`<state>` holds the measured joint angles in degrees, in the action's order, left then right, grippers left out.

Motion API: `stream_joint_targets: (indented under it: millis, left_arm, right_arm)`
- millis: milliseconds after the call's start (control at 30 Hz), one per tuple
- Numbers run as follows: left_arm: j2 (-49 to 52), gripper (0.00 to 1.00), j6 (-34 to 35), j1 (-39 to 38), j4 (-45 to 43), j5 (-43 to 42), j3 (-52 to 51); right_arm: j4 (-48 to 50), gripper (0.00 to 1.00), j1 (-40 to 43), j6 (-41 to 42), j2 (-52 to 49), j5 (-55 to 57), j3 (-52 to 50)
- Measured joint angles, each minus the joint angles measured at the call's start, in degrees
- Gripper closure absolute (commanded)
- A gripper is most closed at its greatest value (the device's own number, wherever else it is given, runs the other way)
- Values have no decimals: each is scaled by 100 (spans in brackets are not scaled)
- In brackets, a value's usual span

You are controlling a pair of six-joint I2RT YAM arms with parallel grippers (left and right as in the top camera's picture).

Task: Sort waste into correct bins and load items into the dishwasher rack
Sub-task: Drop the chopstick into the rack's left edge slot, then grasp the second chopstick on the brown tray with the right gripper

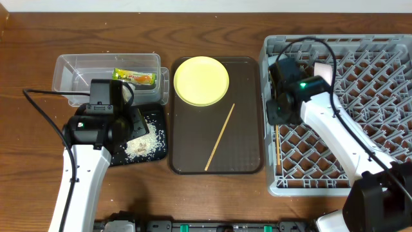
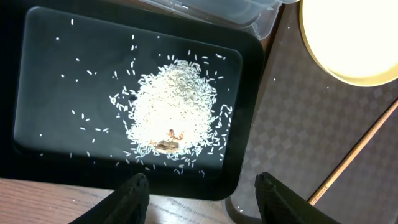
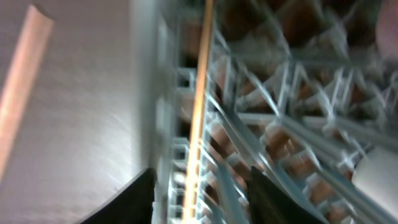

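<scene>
The left gripper (image 2: 202, 186) hangs over the near edge of the shallow black rectangular tray (image 2: 37, 74), its two fingers (image 2: 132, 200) spread wide with nothing between them. A heap of loose white rice grains (image 2: 174, 106) lies in the middle of that tray, with stray grains scattered around it. Just behind the tray sits the clear rectangular plastic tub (image 1: 77, 71), and the green-and-orange snack wrapper (image 1: 134, 78) lies inside it. On the large dark brown serving tray (image 1: 248, 129), between the bins and the rack, the round pale yellow plate (image 1: 201, 80) rests at the far end and a thin wooden chopstick (image 1: 219, 136) lies slantwise nearer. The right gripper (image 3: 200, 180) is over the left edge of the big square grey plastic lattice rack (image 1: 360, 129), its tips parted. A second chopstick (image 3: 200, 106) lies in the rack along that wall and runs through the gap between the tips. This view is too blurred to show whether it touches either one.
</scene>
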<state>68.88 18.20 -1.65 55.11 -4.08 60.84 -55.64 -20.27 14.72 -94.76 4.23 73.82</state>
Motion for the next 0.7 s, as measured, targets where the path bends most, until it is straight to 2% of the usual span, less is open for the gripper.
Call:
stream_joint_targets:
  millis: [267,400,700]
  left_arm:
    - [0,42,0,0,0,0,0]
    - [0,42,0,0,0,0,0]
    - [0,42,0,0,0,0,0]
  right_arm:
    - [1034,41,-1084,109,-63,-960,234]
    - [1152,41,-1733,704,-487,-863,238]
    - [1174,41,-2315,1635,-1663,-461,238]
